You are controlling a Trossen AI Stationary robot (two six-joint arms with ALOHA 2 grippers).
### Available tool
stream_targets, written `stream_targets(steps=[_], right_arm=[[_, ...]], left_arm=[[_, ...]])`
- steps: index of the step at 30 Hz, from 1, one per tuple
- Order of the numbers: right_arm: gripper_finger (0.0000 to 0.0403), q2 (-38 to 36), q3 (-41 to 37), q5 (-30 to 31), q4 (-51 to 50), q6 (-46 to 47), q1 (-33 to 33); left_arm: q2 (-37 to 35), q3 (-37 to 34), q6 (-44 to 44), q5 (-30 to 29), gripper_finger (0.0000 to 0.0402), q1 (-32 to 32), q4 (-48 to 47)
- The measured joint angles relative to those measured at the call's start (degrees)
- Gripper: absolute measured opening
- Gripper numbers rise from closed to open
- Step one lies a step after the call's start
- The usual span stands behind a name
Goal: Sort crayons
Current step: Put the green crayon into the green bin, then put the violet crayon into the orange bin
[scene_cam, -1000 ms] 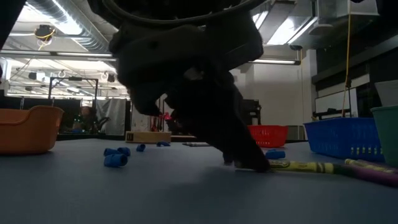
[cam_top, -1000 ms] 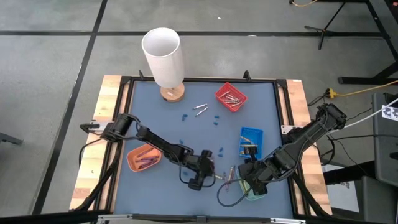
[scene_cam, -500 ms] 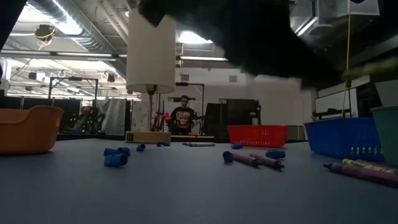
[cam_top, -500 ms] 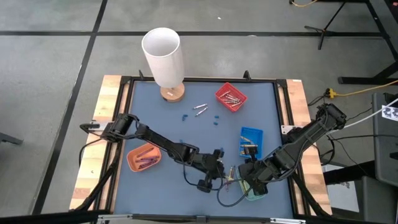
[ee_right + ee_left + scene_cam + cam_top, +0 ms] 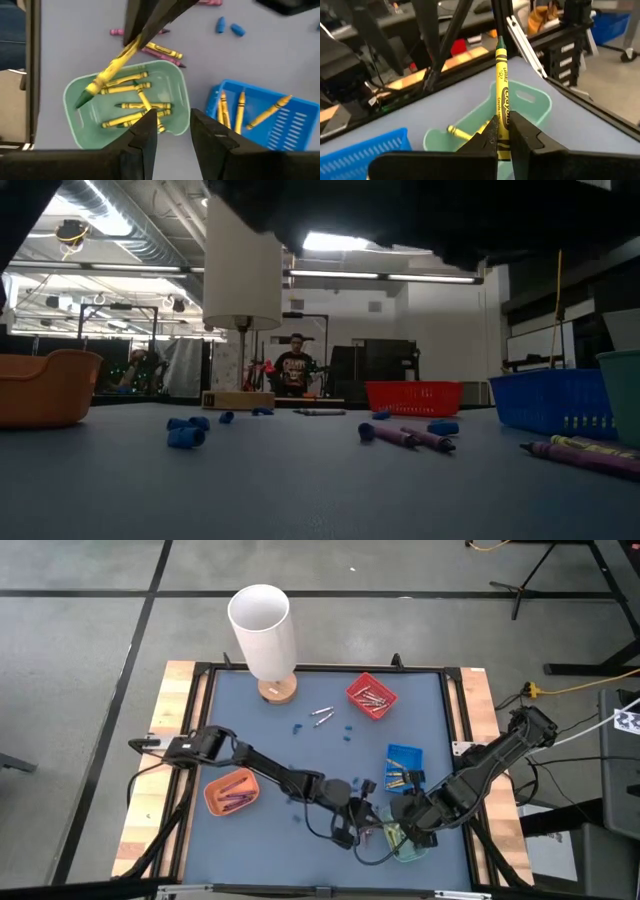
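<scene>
The blue table [image 5: 300, 750] is framed by a dark rim with wooden boards on both sides, and its middle lies mostly bare apart from a few small blue bits [image 5: 186, 435] and some loose crayons [image 5: 405, 437]; the crowded part is the near right corner, where both arms meet beside the green tray [image 5: 175, 90] and the blue tray [image 5: 295, 127]. A white lamp [image 5: 263, 630] stands at the far edge, a red tray [image 5: 371, 696] to its right, and an orange tray [image 5: 232, 792] sits near the left side. The left gripper [image 5: 504, 131] reaches across to the green tray and is clamped shut on a yellow crayon [image 5: 502, 100], which sticks out past its fingertips with the green tip hanging over the tray. More yellow crayons lie inside that green tray, others in the blue tray just beside it, and two purple and yellow ones lie on the table just outside the green tray's rim. The right gripper [image 5: 170, 127] hovers above the gap between the green and blue trays, its fingers parted and holding nothing. A person [image 5: 296, 370] stands in the room behind the table.
</scene>
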Motion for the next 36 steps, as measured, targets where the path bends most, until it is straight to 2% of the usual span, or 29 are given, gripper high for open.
stream_targets(steps=[7, 12, 23, 29, 32, 36], right_arm=[[0.0115, 0.00, 0.21, 0.59, 0.12, -0.15, 0.00], [0.0115, 0.00, 0.21, 0.60, 0.48, -0.15, 0.00], [0.0115, 0.00, 0.21, 0.65, 0.57, -0.19, 0.00], [0.0115, 0.00, 0.21, 0.70, 0.59, -2.04, 0.00], [0.0115, 0.00, 0.21, 3.18, 0.59, -4.18, 0.00], [0.0115, 0.00, 0.21, 8.30, 0.63, -6.47, 0.00]], left_arm=[[7.16, 6.81, 0.02, -0.63, 0.0008, 0.24, 2.08], [8.83, 8.95, -0.05, -2.00, 0.0010, 0.29, 2.12], [8.85, 8.95, -0.53, -2.41, 0.0087, 0.36, 1.55], [8.85, 8.95, -0.60, -2.44, 0.0099, 0.36, 1.50], [8.78, 8.95, -0.67, -2.44, 0.0099, 0.34, 1.16], [6.16, 8.91, -2.00, -2.97, 0.0097, 0.34, -5.40]])
